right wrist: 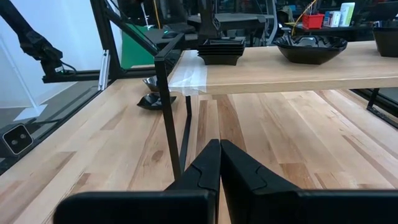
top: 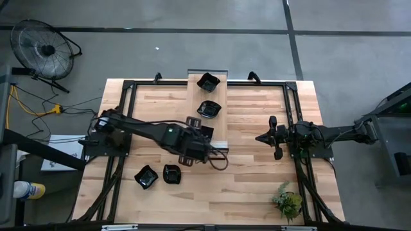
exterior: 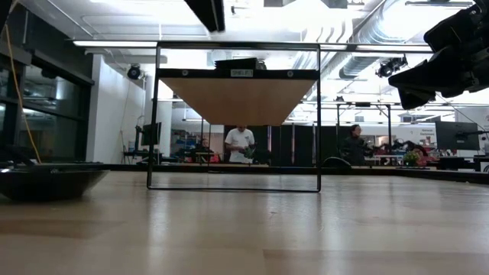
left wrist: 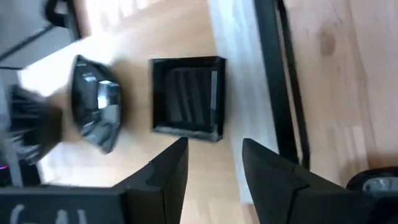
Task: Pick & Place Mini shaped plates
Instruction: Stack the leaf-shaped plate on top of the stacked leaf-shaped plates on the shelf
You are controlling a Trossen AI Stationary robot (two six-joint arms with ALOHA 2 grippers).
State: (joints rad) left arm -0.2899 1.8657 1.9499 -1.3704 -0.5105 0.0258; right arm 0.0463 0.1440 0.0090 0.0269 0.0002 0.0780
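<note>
Several small glossy black plates are in view. A stack of square ones [left wrist: 186, 98] [top: 205, 131] and a faceted one [left wrist: 96, 102] [top: 209, 108] rest flat on a raised wooden shelf [top: 192, 96], with another at its far end. Two more [top: 146, 176] [top: 172, 173] lie on the table below, near the left. My left gripper [left wrist: 214, 149] [top: 203, 142] hovers open above the shelf, just on the near side of the square plates, touching nothing. My right gripper [right wrist: 219, 149] [top: 258, 137] waits shut over the table's right half, pointing at the shelf.
The shelf stands on a thin black frame [exterior: 233, 114] [right wrist: 165, 106] spanning the table's middle. A small green plant [top: 288, 202] sits at the near right corner. Bare wood [top: 250, 173] lies between shelf and right arm. A fan [top: 45, 50] stands off the table. People show far behind [exterior: 241, 143].
</note>
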